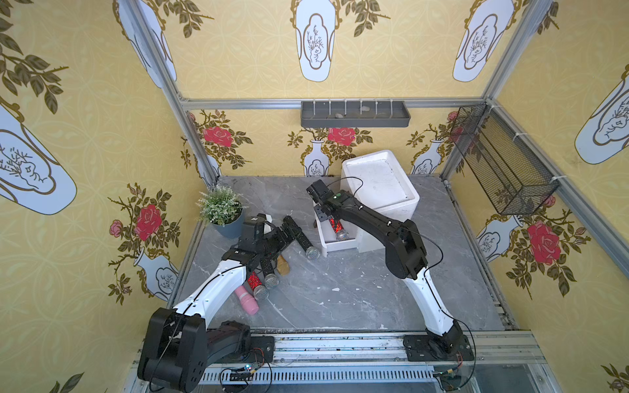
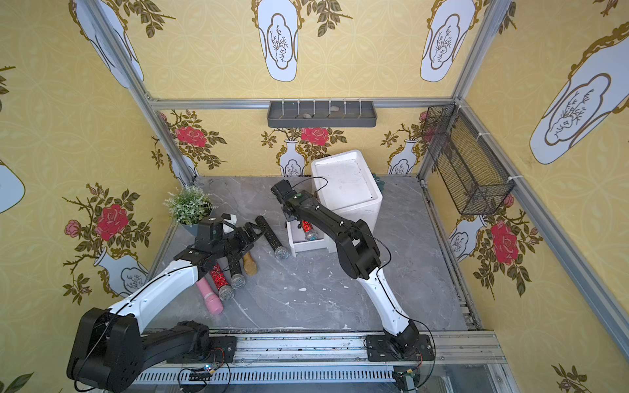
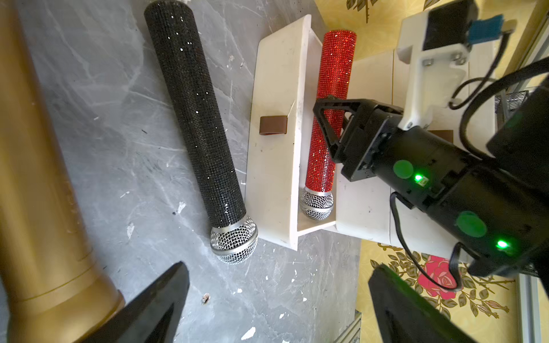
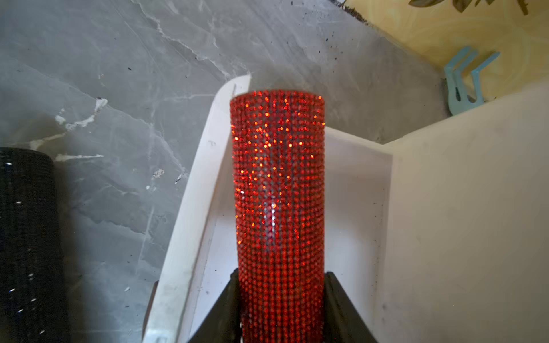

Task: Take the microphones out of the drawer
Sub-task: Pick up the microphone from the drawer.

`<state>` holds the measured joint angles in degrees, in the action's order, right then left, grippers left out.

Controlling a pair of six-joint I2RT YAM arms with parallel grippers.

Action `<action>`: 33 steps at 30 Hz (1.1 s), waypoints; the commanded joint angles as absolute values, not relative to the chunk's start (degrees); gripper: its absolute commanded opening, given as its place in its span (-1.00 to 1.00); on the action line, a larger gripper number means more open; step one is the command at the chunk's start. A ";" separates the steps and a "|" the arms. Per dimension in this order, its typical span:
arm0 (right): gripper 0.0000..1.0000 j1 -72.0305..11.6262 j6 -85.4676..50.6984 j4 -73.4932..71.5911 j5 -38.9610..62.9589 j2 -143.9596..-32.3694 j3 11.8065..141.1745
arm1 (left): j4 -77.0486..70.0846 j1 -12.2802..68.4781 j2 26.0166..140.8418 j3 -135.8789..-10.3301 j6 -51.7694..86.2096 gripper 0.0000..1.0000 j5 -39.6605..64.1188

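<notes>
Microphone (image 4: 279, 178) in white drawer (image 3: 276, 89) on grey marble table (image 1: 340, 289), yellow-papered walls (image 1: 238, 68); right tool (image 4: 282, 271) pinches it, left tool (image 3: 278, 264) wide open.

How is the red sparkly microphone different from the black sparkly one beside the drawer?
The red rhinestone-covered microphone lies inside the open white drawer, between the fingers of the right gripper. The black rhinestone-covered microphone lies on the grey marble table, ungripped. Both have silver mesh heads.
</notes>
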<state>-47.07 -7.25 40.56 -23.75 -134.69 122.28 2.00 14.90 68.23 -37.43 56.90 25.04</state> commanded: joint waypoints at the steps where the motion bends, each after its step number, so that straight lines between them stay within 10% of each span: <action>1: -0.50 -47.54 -6.25 39.65 -25.48 -132.84 122.89 | 1.38 14.85 67.85 -37.01 55.99 1.00 24.28; 33: -0.54 -60.57 -17.69 33.71 -5.86 -133.67 124.89 | 19.34 0.45 48.06 -34.72 47.08 1.00 13.88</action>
<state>-59.70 -14.70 35.99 -8.56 -132.49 125.08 17.32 0.99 48.56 -35.18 48.86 13.98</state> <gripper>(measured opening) 0.412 0.999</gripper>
